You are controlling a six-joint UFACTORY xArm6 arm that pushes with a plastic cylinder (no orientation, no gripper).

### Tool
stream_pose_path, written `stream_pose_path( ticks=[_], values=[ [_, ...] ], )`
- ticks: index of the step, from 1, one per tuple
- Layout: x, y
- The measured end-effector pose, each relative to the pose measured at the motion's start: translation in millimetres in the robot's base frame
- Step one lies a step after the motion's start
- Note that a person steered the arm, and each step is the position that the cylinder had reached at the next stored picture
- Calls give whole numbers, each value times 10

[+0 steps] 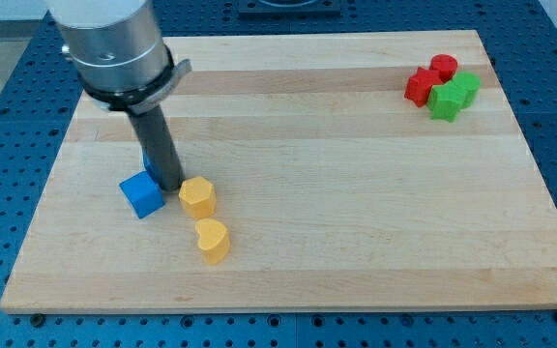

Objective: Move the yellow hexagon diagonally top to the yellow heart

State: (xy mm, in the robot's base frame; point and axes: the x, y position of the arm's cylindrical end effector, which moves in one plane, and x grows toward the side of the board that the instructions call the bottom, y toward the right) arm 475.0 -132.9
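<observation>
The yellow hexagon [198, 196] lies on the wooden board [356, 222] in the lower left part of the view. The yellow heart [212, 240] lies just below it and slightly to the right, a small gap apart. My tip [173, 186] is at the hexagon's upper left, close to its edge; I cannot tell whether it touches. A blue cube [142, 193] sits just left of the tip. A second blue block [148, 165] is mostly hidden behind the rod.
At the view's top right, a red cylinder [443, 67], a red star-like block [420, 86] and two green blocks [444, 100] [466, 86] are clustered together near the board's right edge.
</observation>
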Motion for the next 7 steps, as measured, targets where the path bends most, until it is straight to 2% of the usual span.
stream_pose_path(
  ticks=[1,2,3,4,5,7],
  values=[
    [-140,557],
    [-167,557],
    [212,744],
    [308,735],
    [387,478],
    [60,787]
  ],
)
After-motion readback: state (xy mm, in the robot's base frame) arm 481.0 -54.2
